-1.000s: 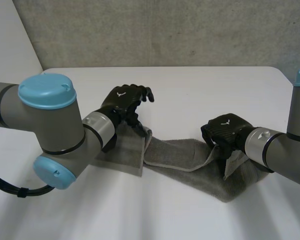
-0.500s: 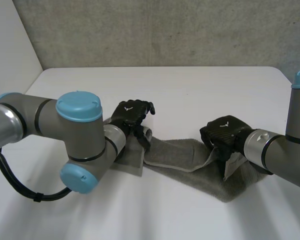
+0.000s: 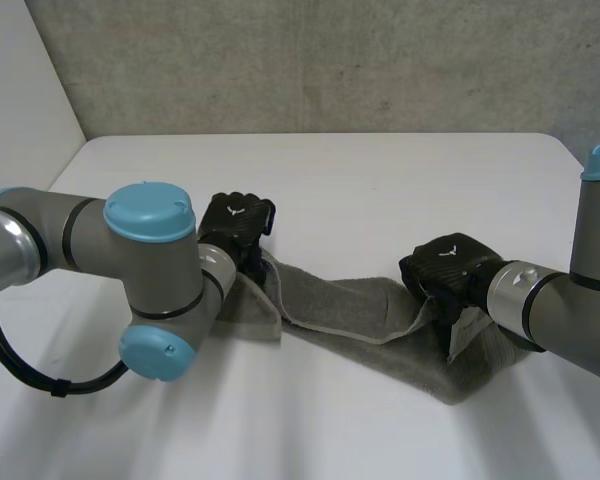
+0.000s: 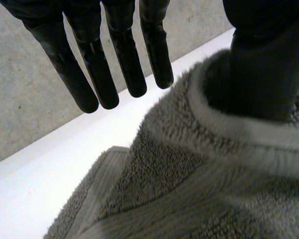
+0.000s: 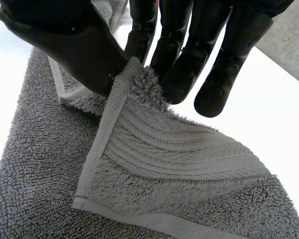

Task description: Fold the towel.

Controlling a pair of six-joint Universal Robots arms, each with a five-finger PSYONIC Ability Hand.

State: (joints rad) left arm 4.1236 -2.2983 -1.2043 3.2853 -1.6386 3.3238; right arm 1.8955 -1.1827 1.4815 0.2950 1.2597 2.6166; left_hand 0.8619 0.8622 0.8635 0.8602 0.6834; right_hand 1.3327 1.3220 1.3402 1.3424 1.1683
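- Rumpled grey terry towel (image 3: 360, 310) stretches across the white tabletop (image 3: 380, 170).
- Left hand (image 3: 235, 222) at its left end: fingers straight, thumb sunk in a fold.
- Right hand (image 3: 445, 265) pinches a hemmed corner at the right end.
- Grey left arm (image 3: 150, 270) hides the towel's left edge.

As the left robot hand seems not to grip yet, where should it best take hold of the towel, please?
Probably the towel's hemmed edge looped over the left robot hand's thumb: close the straight fingers onto it from above, as it stands raised.
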